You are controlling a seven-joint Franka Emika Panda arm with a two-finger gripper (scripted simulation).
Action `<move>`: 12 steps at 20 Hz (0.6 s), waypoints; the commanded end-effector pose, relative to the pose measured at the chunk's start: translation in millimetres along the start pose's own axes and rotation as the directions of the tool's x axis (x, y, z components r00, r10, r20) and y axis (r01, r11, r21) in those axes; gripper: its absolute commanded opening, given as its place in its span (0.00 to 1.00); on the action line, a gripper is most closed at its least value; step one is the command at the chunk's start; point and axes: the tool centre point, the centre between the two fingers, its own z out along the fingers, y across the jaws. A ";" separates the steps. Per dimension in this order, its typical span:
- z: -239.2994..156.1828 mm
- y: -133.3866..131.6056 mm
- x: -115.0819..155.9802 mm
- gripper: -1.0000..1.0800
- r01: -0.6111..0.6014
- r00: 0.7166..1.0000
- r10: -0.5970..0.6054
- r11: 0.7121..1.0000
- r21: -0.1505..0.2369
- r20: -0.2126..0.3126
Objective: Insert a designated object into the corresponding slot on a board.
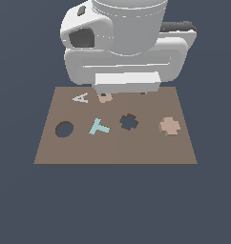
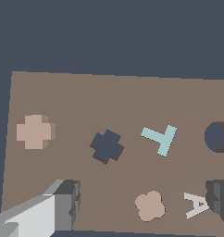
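The designated object, a pale tan cross (image 1: pixel 170 126) (image 2: pixel 34 131), lies flat on the brown board (image 1: pixel 151 152) (image 2: pixel 86 97) near the exterior view's right edge. The slot, a dark cross-shaped cutout (image 1: pixel 129 122) (image 2: pixel 107 146), is at the board's middle, between the tan cross and a teal T (image 1: pixel 99 127) (image 2: pixel 160 139). My gripper (image 2: pixel 142 199) hangs open above the board's far side with nothing between its fingers. One finger (image 2: pixel 63 206) shows grey, the other (image 2: pixel 220 196) dark. It is well apart from the cross. In the exterior view the white hand (image 1: pixel 127 82) hides the fingers.
A round dark hole (image 1: pixel 64 129) (image 2: pixel 216 137) sits at the exterior view's left. A white letter A (image 1: pixel 81 97) (image 2: pixel 196 204) and a small tan flower-like piece (image 1: pixel 105 98) (image 2: pixel 150 205) lie at the far side, under the gripper. The arm's bulk (image 1: pixel 122 33) looms behind the board.
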 end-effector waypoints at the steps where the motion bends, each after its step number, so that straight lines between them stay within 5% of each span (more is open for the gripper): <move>1: 0.0 0.0 0.0 0.96 0.000 1.000 0.000 1.000 0.000 0.000; 12: 34.8 -41.6 5.2 0.96 0.007 1.000 -0.007 1.000 0.001 0.010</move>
